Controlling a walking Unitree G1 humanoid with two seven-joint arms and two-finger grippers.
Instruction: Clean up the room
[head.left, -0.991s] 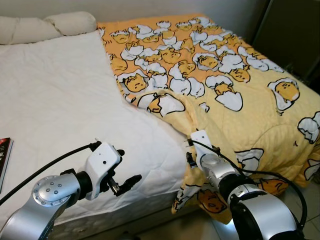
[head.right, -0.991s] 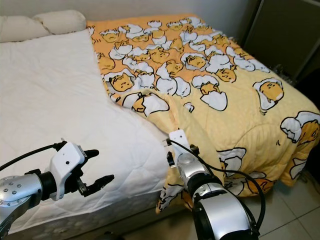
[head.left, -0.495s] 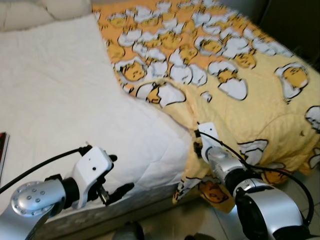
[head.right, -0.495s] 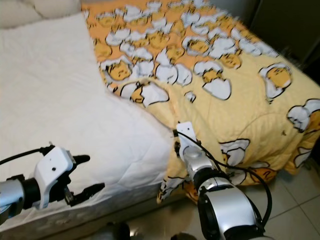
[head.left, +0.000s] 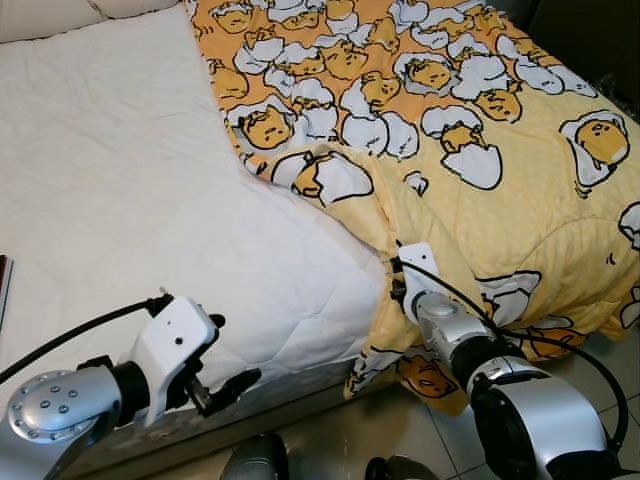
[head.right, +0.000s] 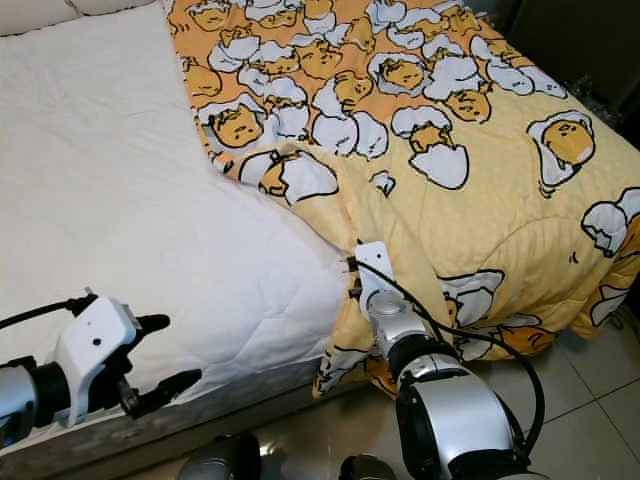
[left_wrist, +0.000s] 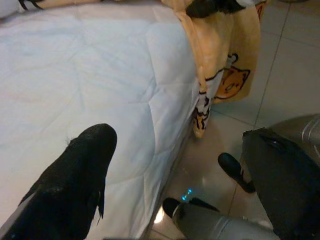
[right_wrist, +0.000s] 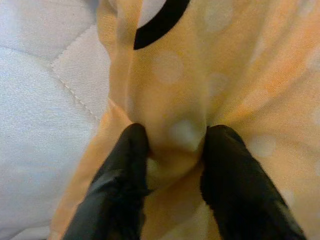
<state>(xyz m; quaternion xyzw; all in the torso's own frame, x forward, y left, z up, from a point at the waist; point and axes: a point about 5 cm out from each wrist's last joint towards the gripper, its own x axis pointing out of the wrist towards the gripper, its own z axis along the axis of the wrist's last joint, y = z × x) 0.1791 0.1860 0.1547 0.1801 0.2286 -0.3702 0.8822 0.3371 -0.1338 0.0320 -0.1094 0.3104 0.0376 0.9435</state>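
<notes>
Black fingers (left_wrist: 75, 185) apart, white mattress (left_wrist: 90, 80), yellow blanket (left_wrist: 225, 60)

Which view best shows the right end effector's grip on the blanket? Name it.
The right wrist view: the right end effector pinches a fold of yellow blanket. In the eye views, the end effector's own body hides much of the fingers.

head stereo pair looking down on bed (head.left: 150, 200), wrist views close

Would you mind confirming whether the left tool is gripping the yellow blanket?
No, the left tool hangs open beside the white mattress, apart from the yellow blanket.
</notes>
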